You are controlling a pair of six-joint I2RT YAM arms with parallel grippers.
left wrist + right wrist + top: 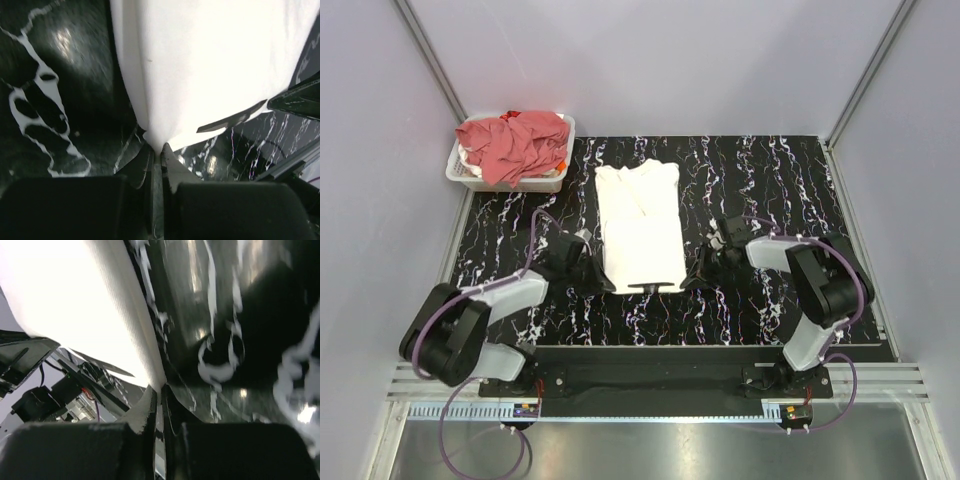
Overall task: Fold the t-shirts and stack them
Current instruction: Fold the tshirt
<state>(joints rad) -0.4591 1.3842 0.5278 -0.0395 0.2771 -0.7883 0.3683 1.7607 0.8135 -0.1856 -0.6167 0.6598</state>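
Note:
A white t-shirt (640,225) lies folded into a long strip on the black marbled table, its near edge lifted. My left gripper (601,278) is shut on the shirt's near left corner; the left wrist view shows the cloth (210,60) pinched between the fingers (170,165). My right gripper (692,277) is shut on the near right corner, the white cloth (75,305) running into its closed fingers (147,407). Salmon-red t-shirts (515,143) are heaped in a white basket (548,184) at the back left.
The black marbled table (770,190) is bare to the right of the white shirt. Grey walls and metal posts enclose the back and sides. The arms' base rail (640,375) runs along the near edge.

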